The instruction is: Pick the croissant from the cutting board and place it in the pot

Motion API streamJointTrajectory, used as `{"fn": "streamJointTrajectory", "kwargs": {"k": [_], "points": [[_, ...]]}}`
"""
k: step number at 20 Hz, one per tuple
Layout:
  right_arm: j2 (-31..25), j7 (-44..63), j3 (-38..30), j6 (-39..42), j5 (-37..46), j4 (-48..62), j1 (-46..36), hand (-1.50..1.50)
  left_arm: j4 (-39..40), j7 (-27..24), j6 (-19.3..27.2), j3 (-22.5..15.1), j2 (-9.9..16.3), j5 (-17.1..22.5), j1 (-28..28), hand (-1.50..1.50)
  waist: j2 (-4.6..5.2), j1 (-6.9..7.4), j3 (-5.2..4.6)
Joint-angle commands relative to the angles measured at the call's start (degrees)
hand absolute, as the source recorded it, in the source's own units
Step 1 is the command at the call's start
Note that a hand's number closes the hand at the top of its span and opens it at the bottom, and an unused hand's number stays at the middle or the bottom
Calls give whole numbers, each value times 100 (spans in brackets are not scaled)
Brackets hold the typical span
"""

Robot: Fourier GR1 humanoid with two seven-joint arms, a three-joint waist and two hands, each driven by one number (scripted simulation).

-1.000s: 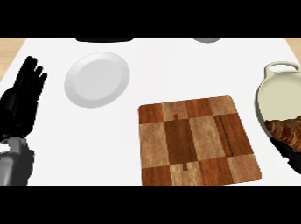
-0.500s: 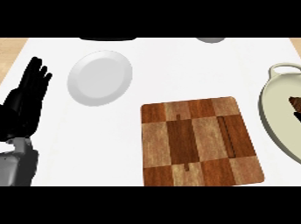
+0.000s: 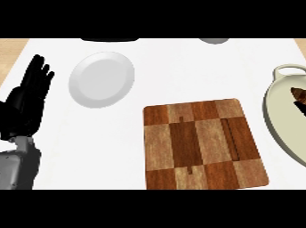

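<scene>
Resting at the left edge of the frame: black left hand (image 3: 26,107), fingers straight and close together, pointing up, holding nothing; grey forearm (image 3: 10,170) below it at the lower left corner.

Item, brown crescent croissant (image 3: 305,95): lies inside the cream-coloured round pot (image 3: 278,122) at the right edge of the frame, partly cut off by the frame edge. A dark shape just beneath the croissant inside the pot may be the right hand; what it is, and how any fingers stand, cannot be told.

Item, pot: one loop handle at its upper rim; right part out of frame.

Item, rectangular checkered wooden cutting board (image 3: 203,144): lower centre, just left of the pot, nothing on it.

Item, white round plate (image 3: 101,79): upper left of centre, apart from the board, near the left hand.

Item, white counter top (image 3: 182,67): bears all the above.
</scene>
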Motion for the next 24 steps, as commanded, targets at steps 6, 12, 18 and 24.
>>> {"fn": "streamJointTrajectory", "kwargs": {"k": [6, 12, 18, 24], "points": [[-82, -1199, -363, 720, -939, 2472, -990, -150, -206, -81, 20, -81, -114, -30, 207, 0, 16, 55, 8], [217, -2288, -1138, 1202, -2215, 2612, -1219, -150, -126, -42, 110, -50, -129, -86, 171, 0, -3, -10, 10], [-530, -2658, -1909, 2186, -3151, 3164, -1194, -150, -188, 127, -231, 257, 241, 219, 209, 0, -18, -57, 2], [-1439, -3213, -2236, 2946, -3493, 4083, -814, -150, -373, 90, -2, -13, -50, -23, 322, 0, -7, -49, 5]]}}
